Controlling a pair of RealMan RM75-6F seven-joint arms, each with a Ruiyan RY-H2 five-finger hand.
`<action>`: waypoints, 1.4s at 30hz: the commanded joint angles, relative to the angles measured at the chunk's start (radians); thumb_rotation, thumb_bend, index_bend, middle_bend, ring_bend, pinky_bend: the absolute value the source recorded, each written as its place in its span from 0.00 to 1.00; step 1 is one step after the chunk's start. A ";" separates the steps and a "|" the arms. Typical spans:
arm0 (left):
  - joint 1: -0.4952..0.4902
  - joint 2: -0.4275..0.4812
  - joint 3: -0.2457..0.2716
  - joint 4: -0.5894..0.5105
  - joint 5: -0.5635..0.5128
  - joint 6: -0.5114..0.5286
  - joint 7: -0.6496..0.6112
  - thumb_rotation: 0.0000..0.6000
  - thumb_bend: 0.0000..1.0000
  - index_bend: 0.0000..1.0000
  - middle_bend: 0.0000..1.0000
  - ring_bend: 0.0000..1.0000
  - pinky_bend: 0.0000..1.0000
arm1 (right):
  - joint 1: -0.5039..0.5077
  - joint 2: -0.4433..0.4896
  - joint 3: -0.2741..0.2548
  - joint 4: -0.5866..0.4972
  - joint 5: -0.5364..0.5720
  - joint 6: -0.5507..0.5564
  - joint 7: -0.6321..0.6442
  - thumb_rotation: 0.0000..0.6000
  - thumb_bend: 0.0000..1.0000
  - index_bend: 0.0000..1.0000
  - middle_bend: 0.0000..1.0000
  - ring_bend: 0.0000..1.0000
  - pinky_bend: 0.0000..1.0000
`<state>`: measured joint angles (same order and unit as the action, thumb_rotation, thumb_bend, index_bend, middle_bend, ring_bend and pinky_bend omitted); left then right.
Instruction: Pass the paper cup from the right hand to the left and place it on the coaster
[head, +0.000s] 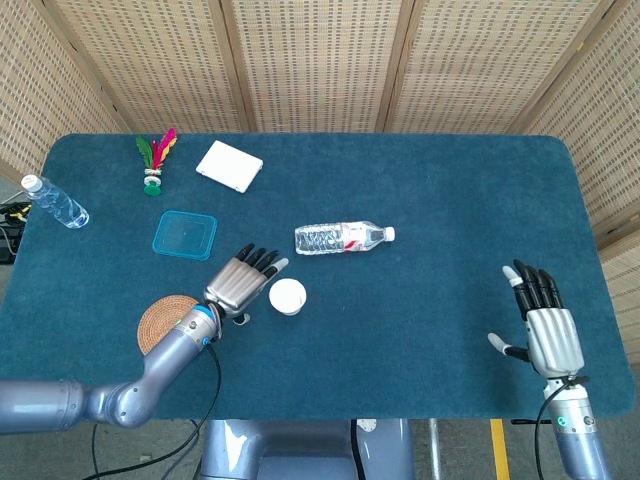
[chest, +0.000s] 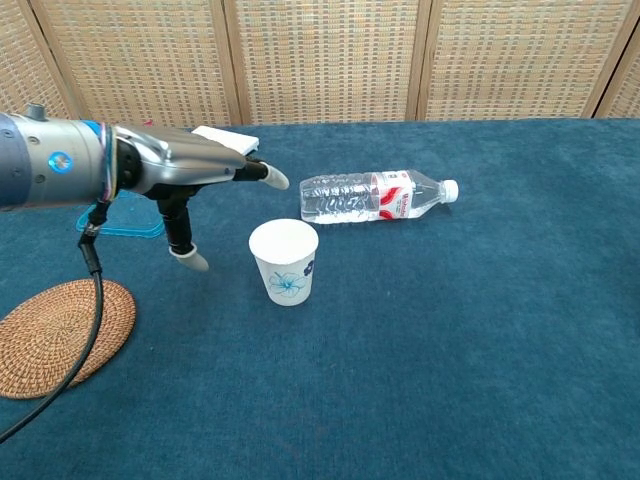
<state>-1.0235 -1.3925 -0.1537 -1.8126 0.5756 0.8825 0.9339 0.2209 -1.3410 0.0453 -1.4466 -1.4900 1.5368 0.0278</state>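
White, tapered paper cup (chest: 285, 261) stands beside our empty, spread left hand (head: 240, 281); our right hand (head: 545, 325) is likewise empty and splayed.

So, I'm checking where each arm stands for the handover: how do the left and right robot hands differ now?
The left robot hand reaches over the table beside the paper cup, not touching it; the right robot hand sits far off near the table's right edge. The left points diagonally toward the cup; the right points straight up the table. Both are open and hold nothing.

light: bright, even | shadows: soft, faint | focus: sharp | glare: none
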 joint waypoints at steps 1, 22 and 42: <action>-0.055 -0.046 0.017 0.030 -0.058 0.019 0.031 1.00 0.19 0.00 0.00 0.00 0.00 | -0.003 0.001 0.007 0.006 0.005 -0.009 0.012 1.00 0.08 0.00 0.00 0.00 0.00; -0.185 -0.161 0.053 0.133 -0.177 0.058 0.033 1.00 0.27 0.24 0.00 0.00 0.00 | -0.017 0.003 0.036 0.027 0.003 -0.035 0.066 1.00 0.08 0.00 0.00 0.00 0.00; -0.114 -0.035 0.098 0.032 -0.045 0.118 -0.111 1.00 0.38 0.34 0.00 0.00 0.00 | -0.028 0.007 0.047 0.014 -0.014 -0.034 0.063 1.00 0.08 0.00 0.00 0.00 0.00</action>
<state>-1.1625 -1.4682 -0.0626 -1.7449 0.4922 0.9758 0.8509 0.1929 -1.3344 0.0924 -1.4323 -1.5026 1.5032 0.0923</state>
